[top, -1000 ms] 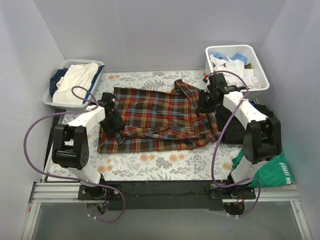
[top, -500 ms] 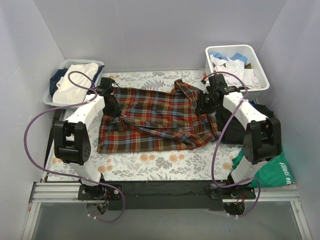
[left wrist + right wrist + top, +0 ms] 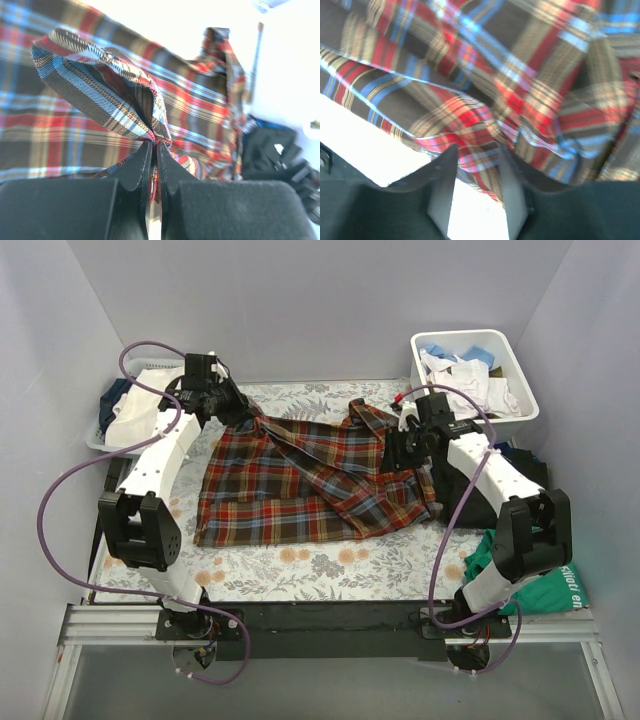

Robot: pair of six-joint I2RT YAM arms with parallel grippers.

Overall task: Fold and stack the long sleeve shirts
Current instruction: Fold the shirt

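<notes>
The plaid flannel shirt lies spread on the floral table cover, collar end at the right. My left gripper is shut on a bunched fold of the shirt and holds it up over the shirt's back left corner; its closed tips show in the left wrist view. My right gripper is open at the shirt's right edge, and plaid cloth lies between its fingers. Plain black folded garments lie just right of the shirt, partly under the right arm.
A grey basket with white and dark cloth stands at the back left. A white bin of light clothes stands at the back right. A green garment lies at the front right. Walls close in on three sides.
My left gripper has moved from the shirt's left middle to the back left, drawing the held fold up and back with it. The right gripper has barely moved.
</notes>
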